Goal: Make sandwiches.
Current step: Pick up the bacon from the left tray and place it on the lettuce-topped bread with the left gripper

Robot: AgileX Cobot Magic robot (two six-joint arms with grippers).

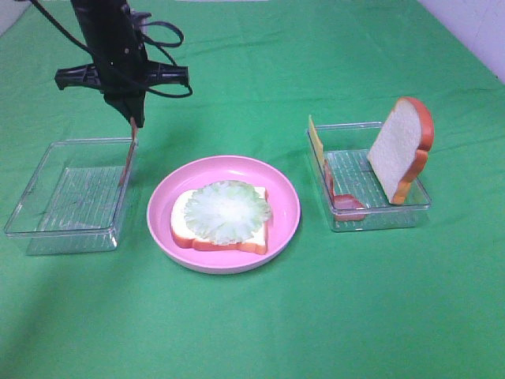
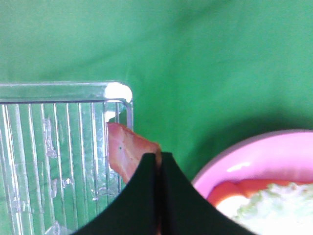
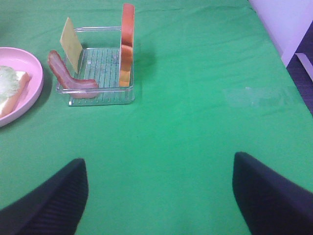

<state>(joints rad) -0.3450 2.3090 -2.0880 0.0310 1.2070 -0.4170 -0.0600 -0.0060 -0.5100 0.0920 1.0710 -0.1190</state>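
Note:
A bread slice [image 1: 197, 233] topped with pale green lettuce [image 1: 227, 210] lies on the pink plate [image 1: 284, 189]. My left gripper [image 1: 135, 118] is shut on a bacon strip [image 1: 129, 158] that hangs down over the right wall of the left clear tray [image 1: 47, 229]. The left wrist view shows the shut fingers [image 2: 146, 196] pinching the bacon strip [image 2: 124, 149] beside the tray corner [image 2: 120, 93], with the plate [image 2: 274, 156] close by. My right gripper [image 3: 159, 196] is open above bare cloth. The right tray [image 3: 105, 95] holds a cheese slice [image 3: 72, 36], a bacon strip [image 3: 66, 76] and an upright bread slice [image 3: 127, 44].
Green cloth covers the table [image 1: 252, 332]. In the exterior view the right tray [image 1: 379, 217] stands to the right of the plate with its cheese slice [image 1: 316, 142], bacon strip [image 1: 347, 203] and upright bread slice [image 1: 402, 150]. A pale wall edge [image 3: 288, 24] borders the far right.

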